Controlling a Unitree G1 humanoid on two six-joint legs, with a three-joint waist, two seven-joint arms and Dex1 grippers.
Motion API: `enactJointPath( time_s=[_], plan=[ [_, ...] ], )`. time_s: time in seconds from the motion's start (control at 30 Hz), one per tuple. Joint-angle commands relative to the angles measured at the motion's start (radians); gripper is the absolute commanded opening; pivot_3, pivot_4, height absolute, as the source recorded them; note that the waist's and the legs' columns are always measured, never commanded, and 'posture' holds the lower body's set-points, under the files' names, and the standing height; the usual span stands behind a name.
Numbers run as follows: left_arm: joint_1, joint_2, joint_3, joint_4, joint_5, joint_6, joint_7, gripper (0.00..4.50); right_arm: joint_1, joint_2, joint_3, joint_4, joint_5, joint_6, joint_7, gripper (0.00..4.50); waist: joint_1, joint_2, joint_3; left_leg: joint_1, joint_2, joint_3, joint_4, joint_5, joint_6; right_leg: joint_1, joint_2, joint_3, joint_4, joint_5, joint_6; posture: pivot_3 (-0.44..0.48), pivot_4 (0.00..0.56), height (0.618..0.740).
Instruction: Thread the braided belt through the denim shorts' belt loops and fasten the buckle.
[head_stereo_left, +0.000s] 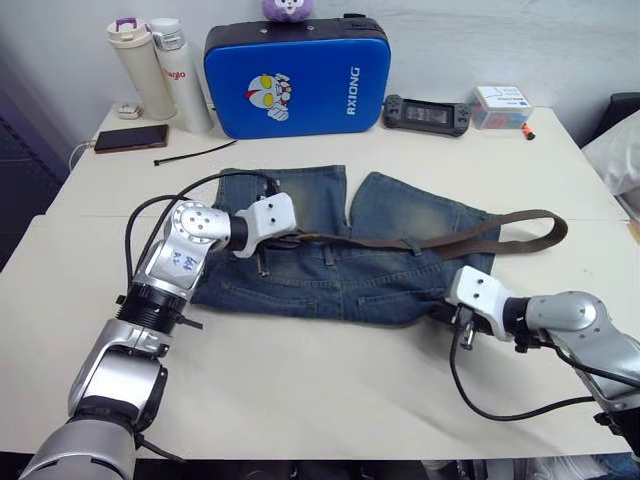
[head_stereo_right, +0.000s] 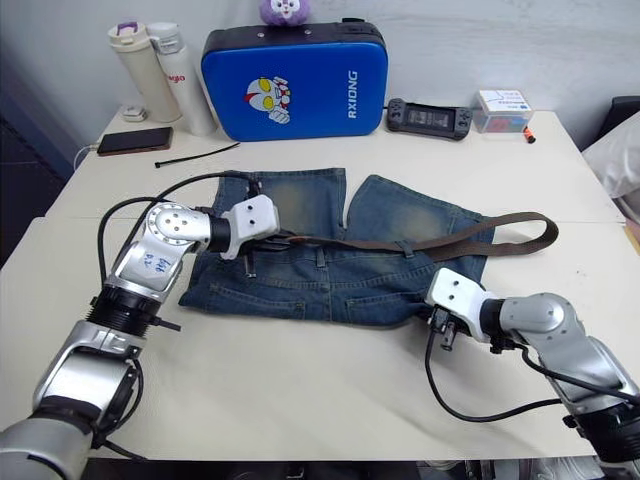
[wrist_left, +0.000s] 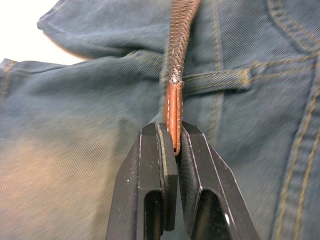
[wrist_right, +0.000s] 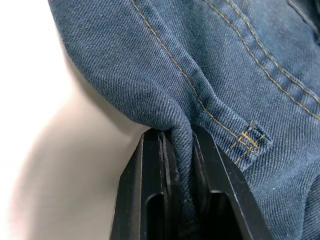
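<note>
The faded denim shorts (head_stereo_left: 340, 280) lie flat mid-table. The braided belt (head_stereo_left: 400, 243) runs across their waistband and curls back in a bend past their right side. My left gripper (wrist_left: 176, 137) is shut on the belt's brown leather tip, at the left part of the waistband (head_stereo_left: 300, 238). A belt loop (wrist_left: 220, 80) lies right beside that tip. My right gripper (wrist_right: 180, 132) is shut on a fold of denim at the shorts' right edge (head_stereo_left: 445, 310). I cannot make out the buckle.
A blue hard case (head_stereo_left: 297, 78) stands at the back, with two bottles (head_stereo_left: 140, 65) and a phone (head_stereo_left: 131, 138) to its left. A black cable tie (head_stereo_left: 195, 154) lies near the phone. A game controller (head_stereo_left: 427, 114) and a small box (head_stereo_left: 502, 106) sit back right.
</note>
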Motion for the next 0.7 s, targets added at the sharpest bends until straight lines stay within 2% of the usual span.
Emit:
enactJointPath(
  time_s=[0.03, 0.17, 0.2, 0.37, 0.5, 0.57, 0.7],
  plan=[
    [-0.007, -0.030, 0.008, -0.071, -0.008, 0.022, 0.030, 0.00, -0.018, -0.011, -0.085, -0.007, 0.087, 0.048, 0.060, 2.33, -0.002, 0.000, 0.000, 0.000, 0.000, 0.000, 0.000, 0.000, 0.000, 0.000, 0.000, 0.000, 0.000, 0.000, 0.000, 0.000, 0.150, 0.725],
    [-0.001, -0.043, 0.015, -0.091, 0.006, 0.014, 0.063, 0.00, -0.021, 0.011, -0.213, -0.090, 0.291, 0.222, 0.082, 4.23, -0.006, 0.000, 0.000, 0.000, 0.001, 0.001, 0.000, 0.000, 0.000, -0.001, 0.000, 0.000, 0.000, 0.000, 0.000, 0.000, 0.150, 0.725],
    [0.001, -0.048, 0.018, -0.093, 0.009, 0.011, 0.078, 0.00, -0.027, 0.029, -0.253, -0.116, 0.350, 0.263, 0.067, 4.38, -0.006, 0.000, 0.000, 0.000, 0.002, 0.001, 0.000, 0.000, 0.000, -0.001, 0.000, 0.000, 0.000, 0.000, 0.000, 0.000, 0.150, 0.725],
    [-0.003, -0.088, 0.029, -0.102, 0.024, -0.037, 0.171, 0.00, -0.080, 0.182, -0.366, -0.203, 0.637, 0.531, -0.142, 4.38, -0.006, 0.000, 0.000, 0.000, 0.002, 0.000, 0.000, 0.000, 0.000, 0.000, -0.003, 0.000, 0.000, 0.000, 0.000, 0.000, 0.150, 0.725],
    [-0.014, -0.131, 0.031, -0.103, 0.047, -0.093, 0.260, 0.00, -0.161, 0.475, -0.418, -0.144, 0.829, 0.697, -0.533, 4.38, -0.008, 0.000, 0.000, 0.000, 0.002, -0.001, -0.001, 0.000, -0.001, 0.000, -0.005, 0.001, 0.000, 0.000, 0.000, 0.000, 0.150, 0.725],
    [-0.006, -0.154, 0.030, -0.110, 0.048, -0.097, 0.286, 0.00, -0.179, 0.612, -0.438, -0.118, 0.931, 0.725, -0.700, 4.38, -0.007, 0.001, 0.000, 0.000, 0.001, -0.001, -0.001, 0.000, -0.001, -0.001, -0.005, 0.001, 0.001, 0.000, 0.000, 0.000, 0.150, 0.725],
    [0.001, -0.171, 0.021, -0.105, 0.072, -0.123, 0.324, 0.00, -0.221, 0.766, -0.491, -0.067, 1.105, 0.684, -0.963, 4.38, -0.012, 0.001, 0.000, 0.000, 0.001, 0.000, -0.002, 0.000, -0.001, -0.002, -0.004, 0.000, 0.001, 0.000, 0.000, 0.000, 0.150, 0.725]
  ],
)
